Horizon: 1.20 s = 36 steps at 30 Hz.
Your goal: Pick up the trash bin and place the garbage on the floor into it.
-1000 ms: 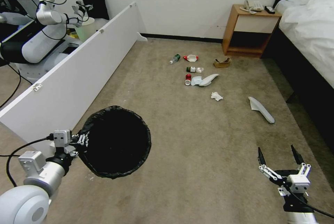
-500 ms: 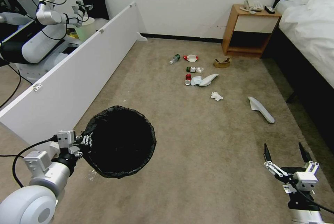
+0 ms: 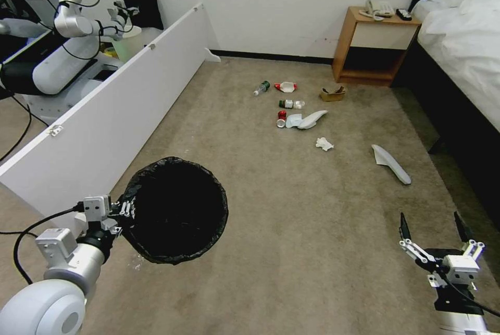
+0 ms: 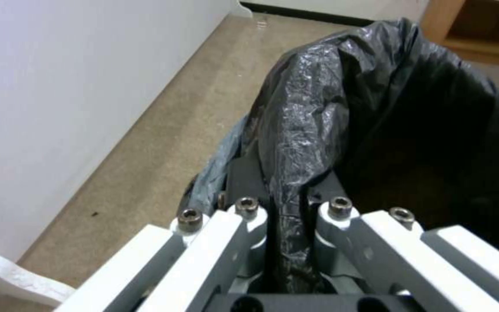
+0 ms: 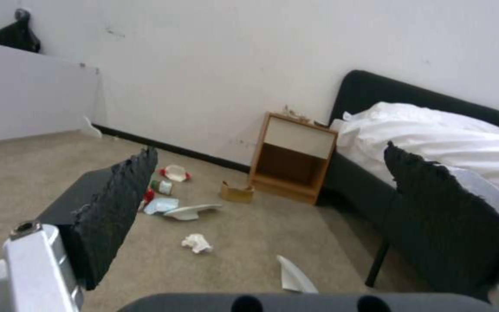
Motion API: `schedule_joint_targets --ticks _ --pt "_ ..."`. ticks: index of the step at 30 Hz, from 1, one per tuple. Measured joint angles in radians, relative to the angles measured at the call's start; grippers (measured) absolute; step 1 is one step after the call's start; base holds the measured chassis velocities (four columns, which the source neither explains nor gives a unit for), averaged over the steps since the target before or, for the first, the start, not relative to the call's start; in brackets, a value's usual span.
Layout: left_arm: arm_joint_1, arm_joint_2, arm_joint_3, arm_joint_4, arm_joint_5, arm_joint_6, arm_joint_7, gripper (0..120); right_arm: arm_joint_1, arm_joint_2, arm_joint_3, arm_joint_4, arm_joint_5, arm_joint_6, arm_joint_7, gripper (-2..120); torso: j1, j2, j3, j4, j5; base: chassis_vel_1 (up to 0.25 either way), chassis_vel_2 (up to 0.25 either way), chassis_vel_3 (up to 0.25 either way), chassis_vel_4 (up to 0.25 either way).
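The trash bin (image 3: 174, 210), lined with a crinkled black bag, hangs at the lower left of the head view. My left gripper (image 3: 125, 210) is shut on its near rim; the left wrist view shows this gripper (image 4: 281, 186) pinching the bag-covered rim of the bin (image 4: 388, 112). The garbage lies on the floor (image 3: 291, 220) farther ahead: a small bottle (image 3: 261, 87), a red-and-white can (image 3: 285, 86), a brown paper bag (image 3: 332, 94), a white slipper (image 3: 308, 119), a tissue (image 3: 324, 143) and a second slipper (image 3: 391, 164). My right gripper (image 3: 431, 223) is open and empty at lower right, well short of the second slipper.
A long white panel (image 3: 114, 100) runs along the left. A wooden nightstand (image 3: 375, 46) stands against the far wall, and a bed (image 3: 463, 38) lines the right side. Another robot (image 3: 62, 38) and a pale green bin (image 3: 127, 43) are behind the panel.
My right gripper has drifted to the right and a little up, still open. The left gripper and the bin have shifted only slightly to the right.
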State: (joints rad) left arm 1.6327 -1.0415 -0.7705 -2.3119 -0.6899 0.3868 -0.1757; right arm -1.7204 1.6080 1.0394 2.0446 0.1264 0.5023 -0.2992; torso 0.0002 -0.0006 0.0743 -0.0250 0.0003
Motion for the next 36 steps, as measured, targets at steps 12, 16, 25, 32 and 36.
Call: schedule_joint_targets --ticks 12,16,25,32,36 --pt "-0.008 -0.006 0.008 0.022 0.042 -0.014 0.021 5 -0.002 0.0 0.0 0.002 0.003 0.005 -0.003 100 0.0 0.0 0.0 0.0001 -0.0001 0.0 0.0 0.0 0.0" --pt "-0.003 -0.006 0.008 0.024 0.064 -0.015 0.028 5 -0.003 0.0 -0.002 0.002 0.003 0.007 -0.008 100 0.0 0.0 0.0 0.0002 0.0 0.0 0.0 0.0 0.0" --pt "0.004 -0.006 0.01 0.03 0.09 -0.022 0.043 5 -0.005 0.0 -0.008 -0.001 0.002 0.007 -0.019 100 0.0 0.0 0.0 0.0002 -0.0001 0.0 0.0 0.0 0.0" --pt "0.005 -0.006 0.014 0.037 0.109 -0.035 0.064 5 -0.005 0.0 -0.005 -0.002 0.007 0.007 -0.02 100 0.0 0.0 0.0 -0.0007 -0.0001 -0.052 -0.061 -0.06 -0.062" --pt "0.005 -0.007 0.012 0.038 0.104 -0.036 0.066 5 -0.003 0.0 -0.007 -0.008 0.007 0.008 -0.02 100 0.0 0.0 0.0 -0.0006 -0.0001 -0.025 -0.019 -0.033 -0.04"
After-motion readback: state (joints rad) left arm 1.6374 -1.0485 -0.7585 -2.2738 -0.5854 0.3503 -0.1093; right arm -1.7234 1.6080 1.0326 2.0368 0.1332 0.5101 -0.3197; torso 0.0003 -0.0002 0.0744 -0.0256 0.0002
